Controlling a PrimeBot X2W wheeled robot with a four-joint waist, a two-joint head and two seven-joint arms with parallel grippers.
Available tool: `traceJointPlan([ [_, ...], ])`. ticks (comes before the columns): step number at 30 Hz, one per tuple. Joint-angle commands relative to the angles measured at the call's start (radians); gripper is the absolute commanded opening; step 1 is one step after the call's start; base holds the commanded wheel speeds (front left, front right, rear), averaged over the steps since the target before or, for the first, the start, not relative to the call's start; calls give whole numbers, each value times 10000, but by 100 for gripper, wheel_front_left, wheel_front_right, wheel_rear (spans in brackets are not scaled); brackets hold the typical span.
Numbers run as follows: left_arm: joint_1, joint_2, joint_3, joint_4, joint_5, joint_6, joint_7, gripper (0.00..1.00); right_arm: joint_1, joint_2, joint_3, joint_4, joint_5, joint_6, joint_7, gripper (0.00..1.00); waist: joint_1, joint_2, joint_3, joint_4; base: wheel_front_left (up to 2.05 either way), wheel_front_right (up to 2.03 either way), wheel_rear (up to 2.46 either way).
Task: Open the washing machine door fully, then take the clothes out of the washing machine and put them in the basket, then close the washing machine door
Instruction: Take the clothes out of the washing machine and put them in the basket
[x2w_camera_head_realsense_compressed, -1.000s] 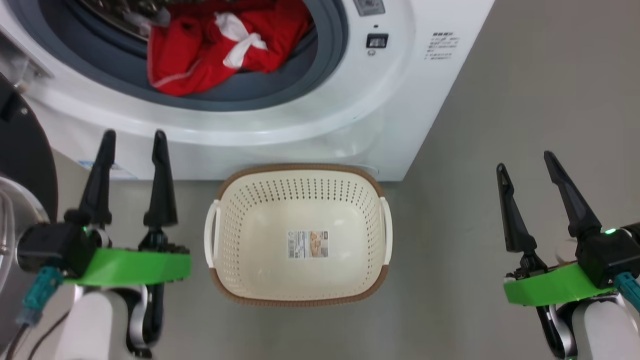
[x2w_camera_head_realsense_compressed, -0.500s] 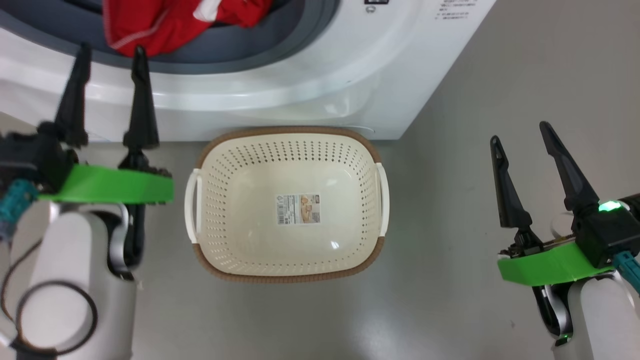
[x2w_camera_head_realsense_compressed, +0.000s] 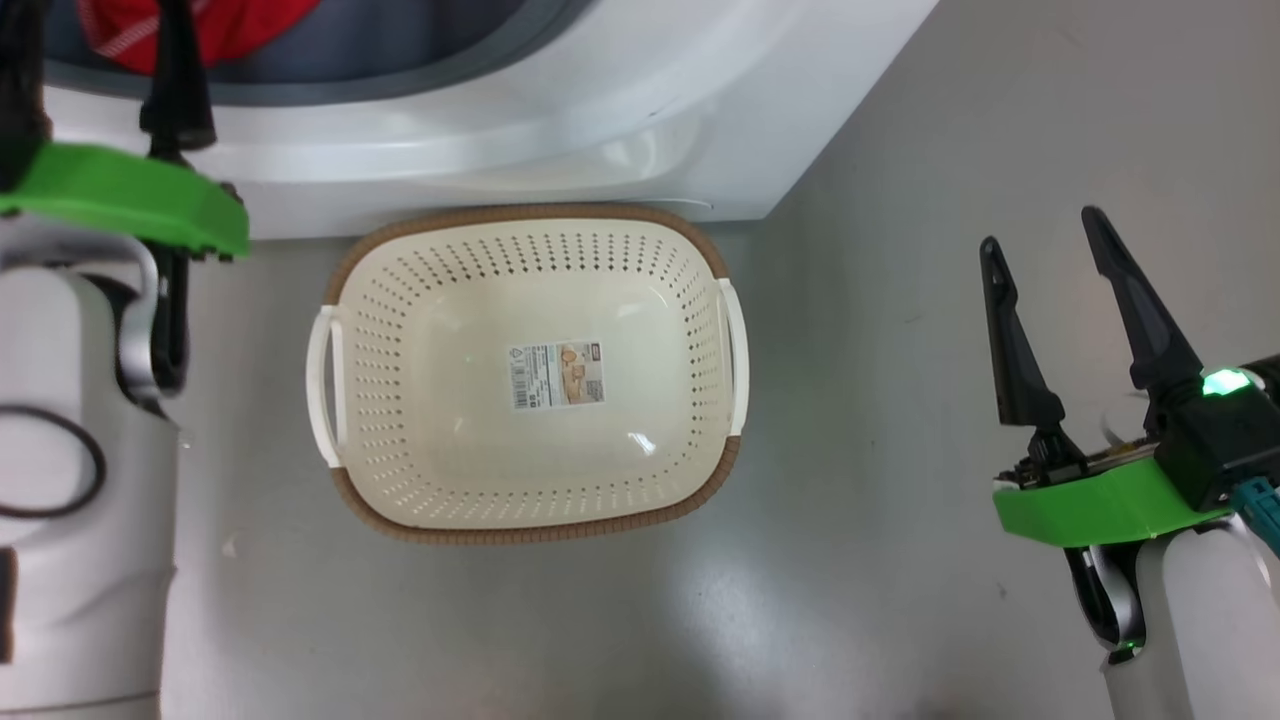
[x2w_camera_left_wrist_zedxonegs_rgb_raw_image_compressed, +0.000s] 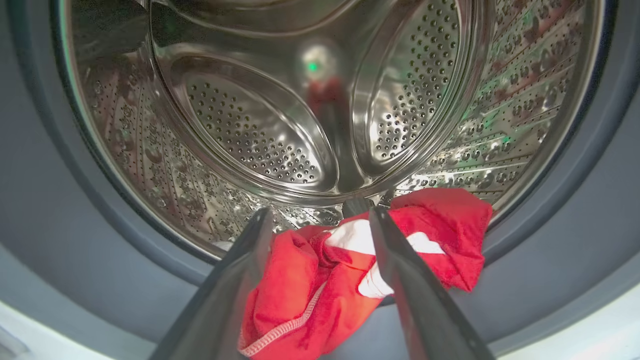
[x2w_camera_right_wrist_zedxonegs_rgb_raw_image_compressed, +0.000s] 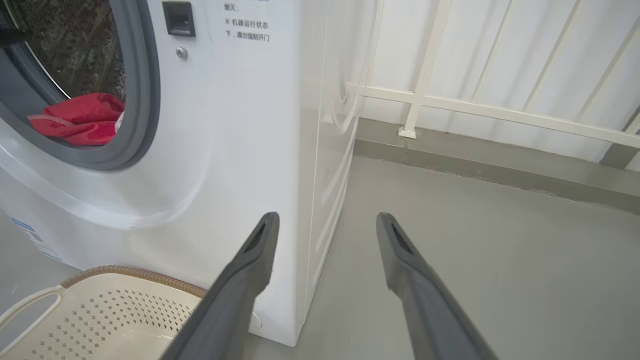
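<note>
**Clothes next: left gripper reaches the drum**

Head view: the left gripper has moved from beside the basket to the washing machine's opening at upper left, so pick-up looks next. The right gripper hangs wide and empty at lower right.

Left wrist view: spread fingers frame the red clothes on the drum's lower lip, gripping nothing.

Right wrist view: fingers apart above bare floor.

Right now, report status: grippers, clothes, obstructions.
Left gripper open, aimed at red-and-white garment at lip of steel drum. Right gripper open, over grey floor. Cream perforated basket holds no clothes. Nothing blocking.
</note>
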Motion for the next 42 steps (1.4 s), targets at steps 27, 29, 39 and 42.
traceJointPlan([
  [27, -2819, 2431, -1262, 3152, 1962, 485, 2802, 100, -782, -24, 669, -83, 692, 46, -63, 100, 1, 0, 1077, -897, 0, 0, 0],
  [29, -2849, 2466, -1270, 3259, 1926, 476, 2916, 100, -804, -24, 671, -82, 726, 46, -63, 100, 1, 0, 1105, -924, 0, 0, 0],
  [39, -2946, 2558, -1457, 3351, 1847, 400, 3163, 0, -903, -24, 724, -57, 861, 46, -63, 100, 1, 0, 1190, -977, 0, 0, 0],
  [42, -2971, 2546, -1461, 3284, 1740, 340, 3058, 0, -906, -24, 725, -29, 865, 46, -63, 100, 1, 0, 1168, -968, 0, 0, 0],
])
